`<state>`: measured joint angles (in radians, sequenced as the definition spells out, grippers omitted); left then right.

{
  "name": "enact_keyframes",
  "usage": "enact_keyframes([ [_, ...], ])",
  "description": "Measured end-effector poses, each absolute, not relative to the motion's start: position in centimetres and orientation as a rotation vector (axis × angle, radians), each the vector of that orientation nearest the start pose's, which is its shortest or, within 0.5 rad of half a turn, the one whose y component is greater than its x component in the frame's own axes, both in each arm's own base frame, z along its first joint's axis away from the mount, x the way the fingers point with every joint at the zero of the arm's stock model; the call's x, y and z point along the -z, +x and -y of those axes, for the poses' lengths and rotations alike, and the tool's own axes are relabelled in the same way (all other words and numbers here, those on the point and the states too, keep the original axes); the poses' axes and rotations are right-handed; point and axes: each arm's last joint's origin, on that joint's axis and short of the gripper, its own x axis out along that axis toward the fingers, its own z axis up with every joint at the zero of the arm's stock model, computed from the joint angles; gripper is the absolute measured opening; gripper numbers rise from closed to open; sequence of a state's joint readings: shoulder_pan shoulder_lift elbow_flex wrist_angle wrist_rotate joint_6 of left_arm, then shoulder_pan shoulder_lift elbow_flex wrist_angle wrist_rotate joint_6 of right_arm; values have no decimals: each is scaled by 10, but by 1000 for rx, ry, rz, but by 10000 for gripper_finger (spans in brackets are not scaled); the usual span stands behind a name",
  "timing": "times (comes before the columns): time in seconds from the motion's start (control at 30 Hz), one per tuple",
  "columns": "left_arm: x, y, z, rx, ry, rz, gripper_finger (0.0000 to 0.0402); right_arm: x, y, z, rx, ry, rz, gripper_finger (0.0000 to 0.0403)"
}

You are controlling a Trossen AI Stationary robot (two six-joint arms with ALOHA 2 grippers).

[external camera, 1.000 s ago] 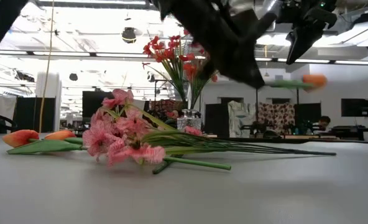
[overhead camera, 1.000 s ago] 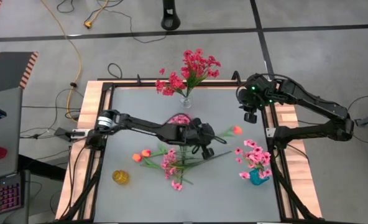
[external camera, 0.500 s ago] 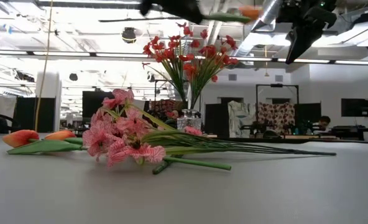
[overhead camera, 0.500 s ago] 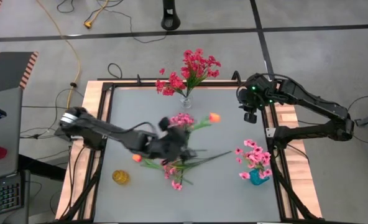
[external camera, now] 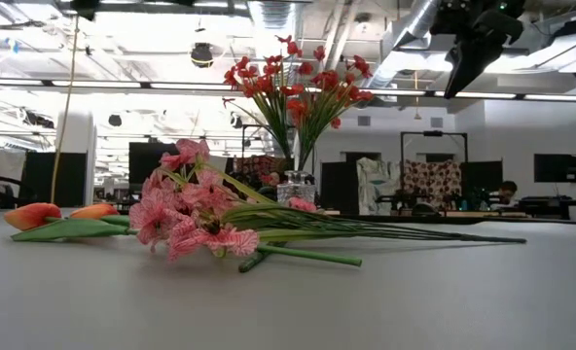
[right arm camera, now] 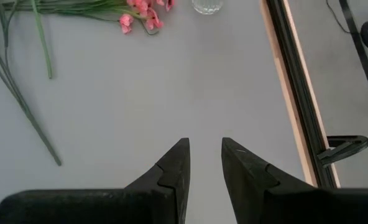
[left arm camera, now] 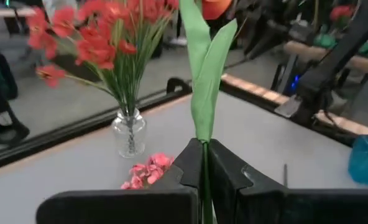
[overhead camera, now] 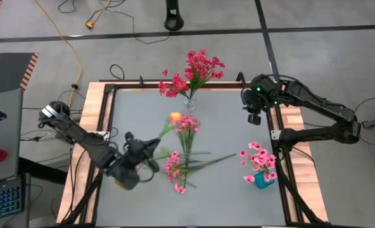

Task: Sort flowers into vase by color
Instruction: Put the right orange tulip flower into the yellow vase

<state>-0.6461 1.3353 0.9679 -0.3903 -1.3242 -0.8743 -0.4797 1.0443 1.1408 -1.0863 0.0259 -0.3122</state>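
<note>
My left gripper (overhead camera: 154, 147) hangs above the table's left part, shut on an orange tulip. Its bud (overhead camera: 175, 117) points toward the far edge. Loose pink sprays (overhead camera: 181, 158) lie on their sides mid-table, and two orange tulips (external camera: 54, 214) lie beside them. A clear vase (overhead camera: 189, 102) at the far edge holds red flowers (overhead camera: 197, 69). A blue vase (overhead camera: 261, 180) at the right holds pink flowers (overhead camera: 258, 155). My right gripper (overhead camera: 254, 118) waits open over the far right edge, nothing between its fingers (right arm camera: 174, 165). My left gripper pinches the tulip's thin green stem (left arm camera: 204, 152) between its two fingers, just below the long leaves (left arm camera: 202, 81). The fingers are nearly level, pointing toward the far right, and the stem runs on ahead of them. The tulip is lifted clear, bud end (left arm camera: 215, 7) slanting upward.
A black frame with wooden strips (overhead camera: 289, 120) borders the grey table (overhead camera: 232, 202). Long green stems (overhead camera: 213, 159) trail from the pile toward the right. Bare tabletop lies along the near edge and between the pile and the blue vase.
My left gripper, still shut on the orange tulip, has swung from mid-table toward the left edge, rising a little and rolling. The tulip went with it: its bud, which pointed at the right edge, now points toward the far edge.
</note>
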Motion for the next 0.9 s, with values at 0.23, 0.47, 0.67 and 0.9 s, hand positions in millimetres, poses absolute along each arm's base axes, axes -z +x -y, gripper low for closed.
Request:
enact_keyframes([
  [0.23, -274, 195, 163, -741, -113, 16, 0, -336, 160, 84, 324, -45, -1000, 118],
  [0.47, -269, 173, 176, -659, -50, 18, 0, -336, 161, 84, 338, -19, -989, 118],
  [0.67, -264, 157, 178, -602, -2, 1, 0, -336, 161, 84, 353, 10, -984, 118],
  [0.9, -263, 144, 186, -535, 12, -3, 0, -337, 161, 84, 365, 29, -972, 118],
])
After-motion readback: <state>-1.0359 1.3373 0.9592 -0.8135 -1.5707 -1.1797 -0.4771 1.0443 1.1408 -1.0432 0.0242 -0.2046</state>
